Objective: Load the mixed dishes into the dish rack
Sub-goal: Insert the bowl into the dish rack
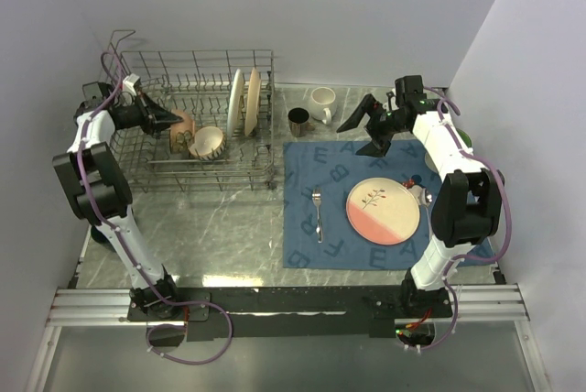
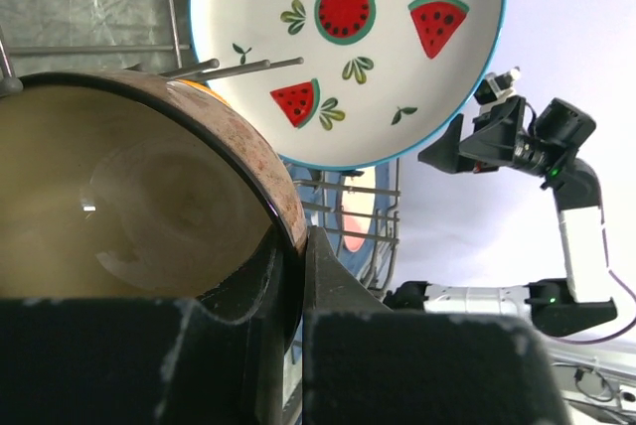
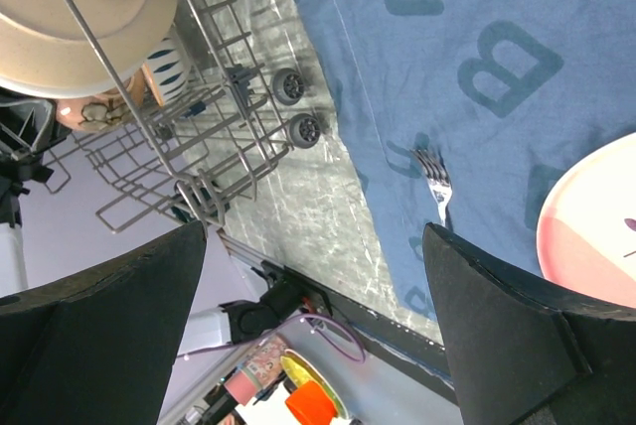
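Inside dish rack (image 1: 212,175): plates (image 1: 236,103), bowl (image 1: 208,142), gripped bowl (image 2: 149,197)

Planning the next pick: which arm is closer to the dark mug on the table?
Right. The right fingers hover open just right of the dark mug; the left fingers sit in the dish rack, shut on a bowl.

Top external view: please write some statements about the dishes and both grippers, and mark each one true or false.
1. The fork lies on the placemat. True.
2. The pink-and-cream plate stands in the dish rack. False: it lies flat on the placemat.
3. The left gripper is shut on a brown-rimmed bowl. True.
4. The right gripper holds the dark mug. False: it is open and empty; the mug stands on the table.
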